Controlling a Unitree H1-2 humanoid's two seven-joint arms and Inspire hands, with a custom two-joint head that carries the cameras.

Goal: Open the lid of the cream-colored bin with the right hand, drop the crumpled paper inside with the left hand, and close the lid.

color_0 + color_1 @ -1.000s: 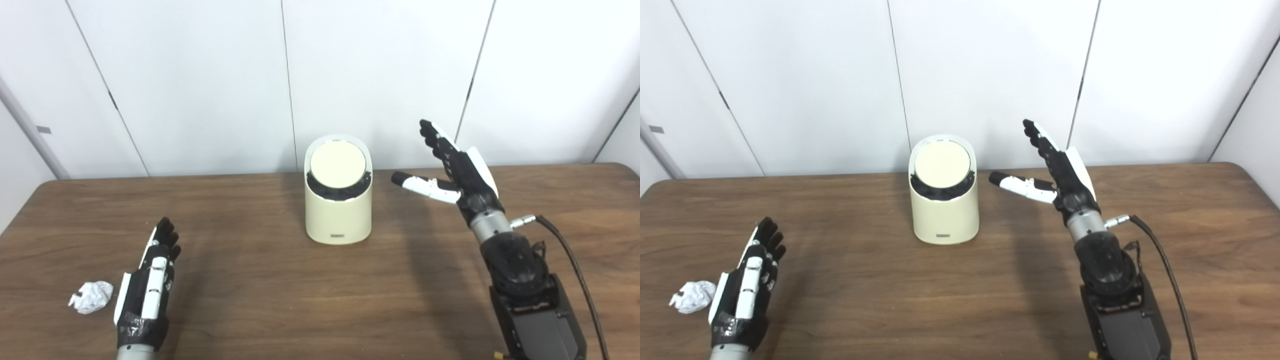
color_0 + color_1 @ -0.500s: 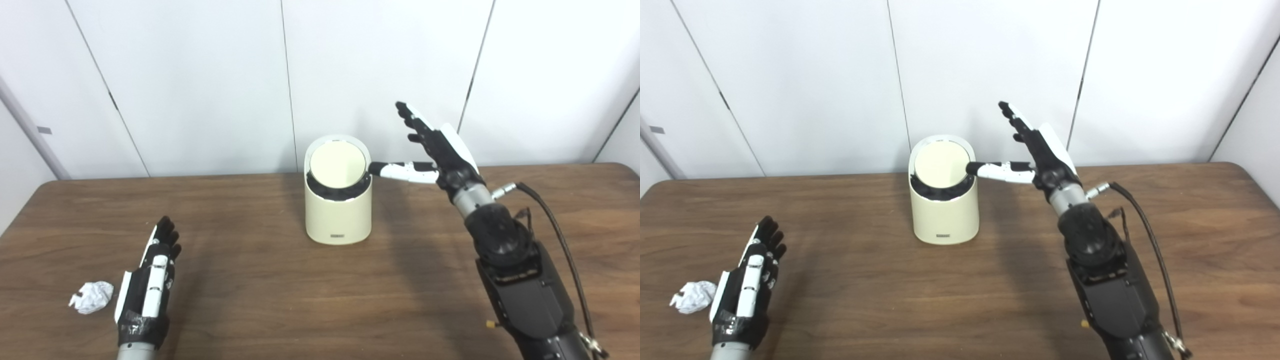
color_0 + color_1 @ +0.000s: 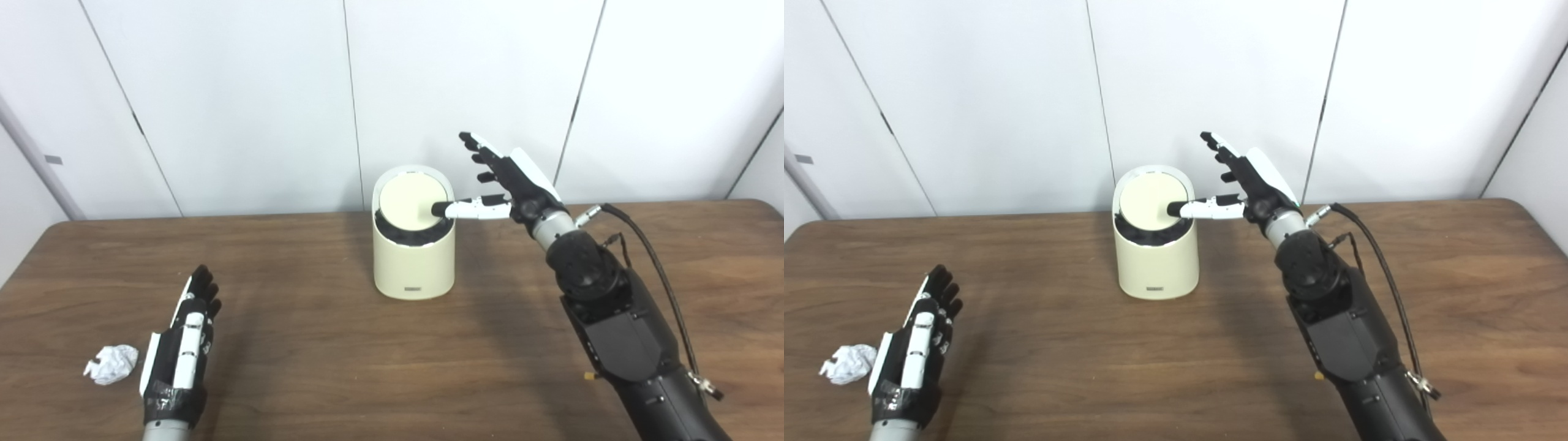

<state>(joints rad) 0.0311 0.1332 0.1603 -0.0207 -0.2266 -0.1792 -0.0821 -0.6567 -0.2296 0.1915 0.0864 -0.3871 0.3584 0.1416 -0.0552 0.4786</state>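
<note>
The cream-colored bin (image 3: 414, 257) stands upright on the brown wooden counter (image 3: 343, 361), near the far edge and a little in front of the white wall panels (image 3: 245, 104). Its round lid (image 3: 411, 204) is on the top, tilted toward me, and a dark gap shows under its lower edge. My right hand (image 3: 511, 184) is raised beside the bin, on its right side. It is open and holds nothing: the fingers (image 3: 481, 150) are stretched and spread, pointing up and toward the wall, and the thumb (image 3: 468, 210) reaches sideways to the left, so its dark tip lies over the right part of the lid. I cannot tell if the tip really presses the lid or only hangs just above it. A black cable (image 3: 658, 269) runs from the wrist of this arm down along the forearm. My left hand (image 3: 184, 349) is low above the near left part of the counter, well apart from the bin. It is also open and empty, with the fingers straight and close together, pointing away from me. The crumpled paper (image 3: 111, 364) lies on the counter just beside this hand, on its left side, and the hand does not touch it.
</note>
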